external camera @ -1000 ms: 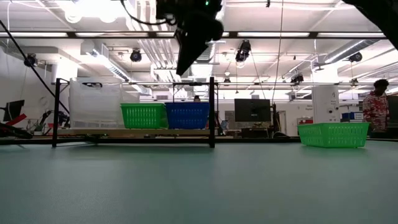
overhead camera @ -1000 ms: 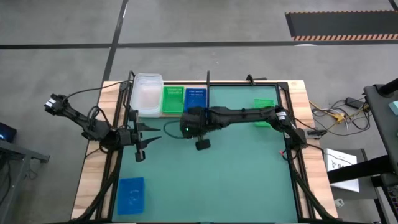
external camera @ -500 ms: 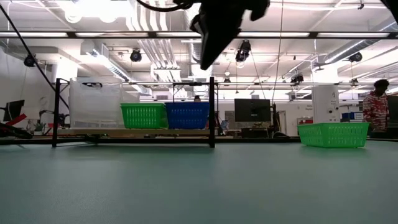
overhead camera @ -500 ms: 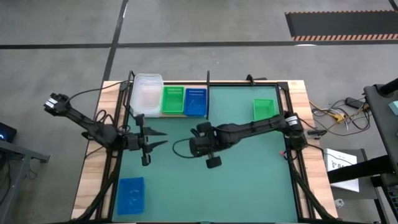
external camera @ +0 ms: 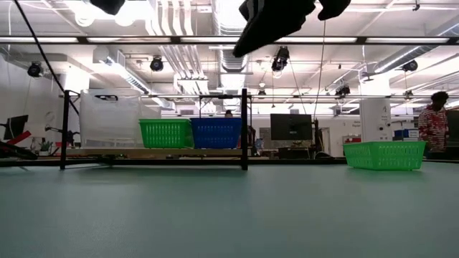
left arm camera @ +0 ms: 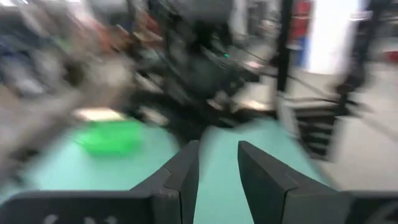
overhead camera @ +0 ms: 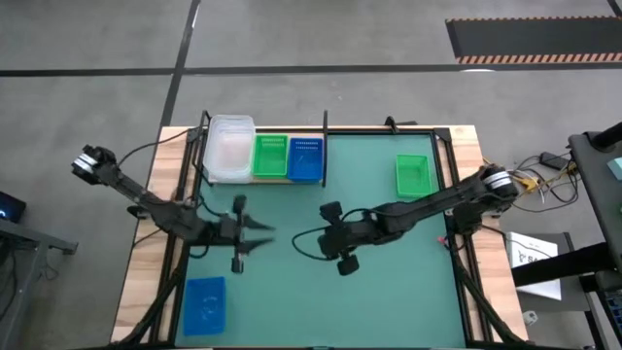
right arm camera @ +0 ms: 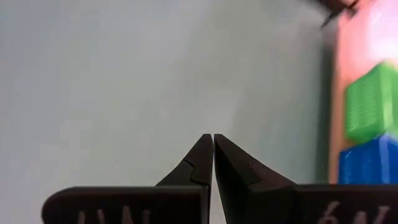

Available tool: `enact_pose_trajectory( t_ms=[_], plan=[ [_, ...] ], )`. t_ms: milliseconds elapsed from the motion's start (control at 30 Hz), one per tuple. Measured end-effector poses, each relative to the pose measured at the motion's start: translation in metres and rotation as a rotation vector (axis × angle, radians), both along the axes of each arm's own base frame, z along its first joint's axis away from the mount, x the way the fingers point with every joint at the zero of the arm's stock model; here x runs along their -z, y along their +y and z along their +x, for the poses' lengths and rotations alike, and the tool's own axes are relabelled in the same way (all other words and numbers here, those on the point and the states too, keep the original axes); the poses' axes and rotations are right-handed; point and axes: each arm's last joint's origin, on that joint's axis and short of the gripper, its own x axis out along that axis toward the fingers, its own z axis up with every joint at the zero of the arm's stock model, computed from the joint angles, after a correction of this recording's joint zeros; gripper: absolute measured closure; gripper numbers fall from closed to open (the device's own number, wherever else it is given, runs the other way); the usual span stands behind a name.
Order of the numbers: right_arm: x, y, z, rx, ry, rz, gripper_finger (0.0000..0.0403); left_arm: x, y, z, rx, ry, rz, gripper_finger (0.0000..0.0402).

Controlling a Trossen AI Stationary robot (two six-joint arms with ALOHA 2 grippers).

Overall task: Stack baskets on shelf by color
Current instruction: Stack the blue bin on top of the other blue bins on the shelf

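On the wooden shelf (overhead camera: 260, 179) at the far left stand a clear basket (overhead camera: 229, 148), a green basket (overhead camera: 270, 156) and a blue basket (overhead camera: 305, 158) in a row. Another green basket (overhead camera: 412, 174) rests on the mat at the far right, and another blue one (overhead camera: 204, 305) at the near left. My left gripper (overhead camera: 264, 236) hovers open over the mat's left middle, pointing right, with nothing between its fingers (left arm camera: 186, 177). My right gripper (overhead camera: 319, 231) hangs shut and empty above the mat's centre, slanting down toward the left.
The green mat (overhead camera: 389, 282) covers the table inside a black frame. The shelf's black uprights (external camera: 244, 129) stand at its ends. The two grippers face each other a short way apart. A person (external camera: 433, 122) stands in the room beyond.
My right gripper has drawn back from the shelf's blue basket toward the near edge, staying shut. My left gripper has moved toward the right and the near edge, a little lower, and has rolled about its own line.
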Motion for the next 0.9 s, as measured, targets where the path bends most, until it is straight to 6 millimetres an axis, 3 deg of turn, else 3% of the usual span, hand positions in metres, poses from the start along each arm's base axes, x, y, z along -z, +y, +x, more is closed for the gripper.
enact_pose_trajectory(
  t_ms=[167, 433, 533, 733, 900],
  plan=[
    [-0.001, -0.006, -0.016, -0.063, -0.176, -0.031, 0.0394, 0.011, -0.032, 0.003, 0.211, 0.241, -0.273, 0.0306],
    [0.004, -0.017, -0.036, -0.075, -0.306, -0.035, 0.0394, 0.026, -0.084, -0.005, 0.050, 1.053, -0.683, 0.0334],
    [0.006, -0.018, -0.038, -0.067, -0.313, -0.027, 0.0394, 0.030, -0.103, -0.010, 0.036, 1.366, -0.738, 0.0347],
    [0.008, -0.018, -0.036, -0.064, -0.309, -0.027, 0.0394, 0.039, -0.126, -0.013, 0.077, 1.457, -0.671, 0.0352],
    [0.008, -0.019, -0.036, -0.061, -0.305, -0.025, 0.0394, 0.042, -0.152, -0.028, 0.228, 1.492, -0.654, 0.0331]
  ],
)
